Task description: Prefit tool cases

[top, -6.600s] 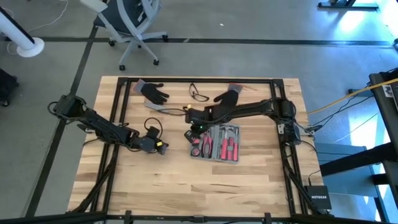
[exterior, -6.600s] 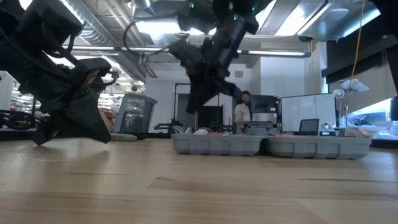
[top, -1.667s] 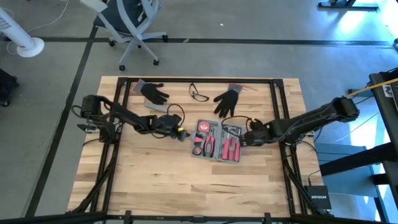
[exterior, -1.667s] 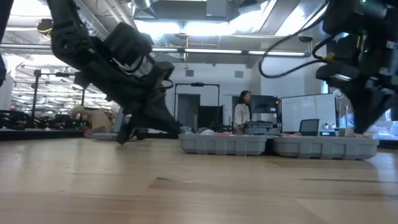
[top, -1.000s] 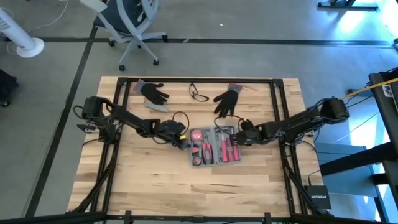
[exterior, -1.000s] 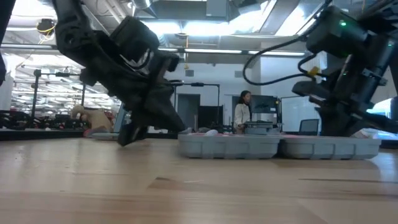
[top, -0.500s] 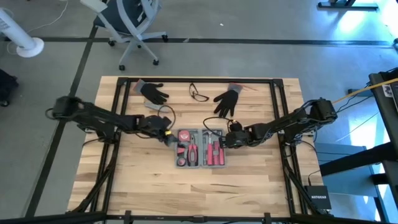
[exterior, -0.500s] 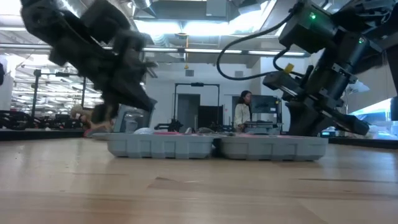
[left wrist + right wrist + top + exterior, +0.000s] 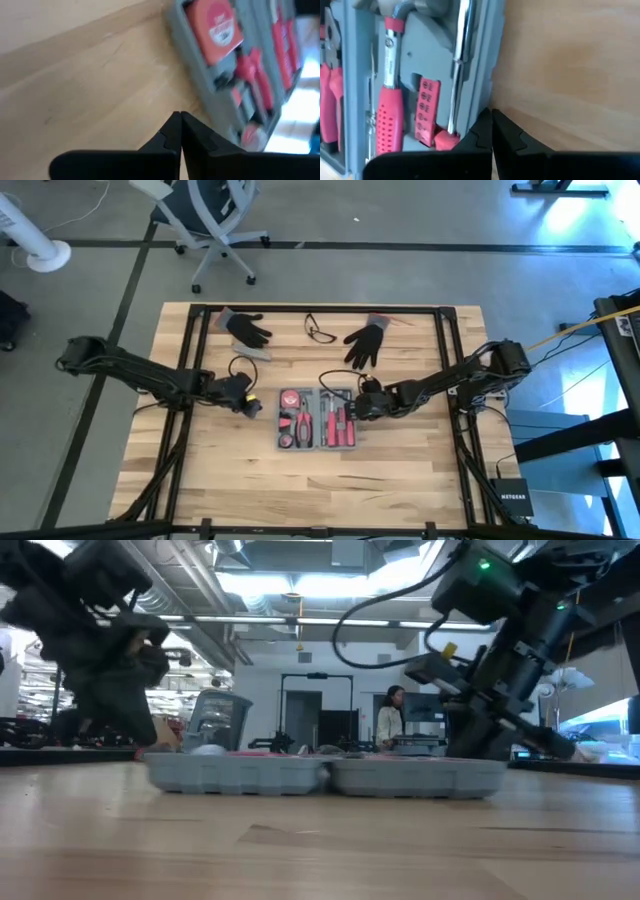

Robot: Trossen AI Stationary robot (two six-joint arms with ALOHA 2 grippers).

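Grey tool case (image 9: 317,418) beside right gripper (image 9: 361,406) (touching)

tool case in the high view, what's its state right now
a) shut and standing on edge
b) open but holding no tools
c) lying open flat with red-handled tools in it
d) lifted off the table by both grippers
c: the tool case lies open and flat on the table, red-handled tools filling both halves, with the shut left gripper and shut right gripper low at either side.
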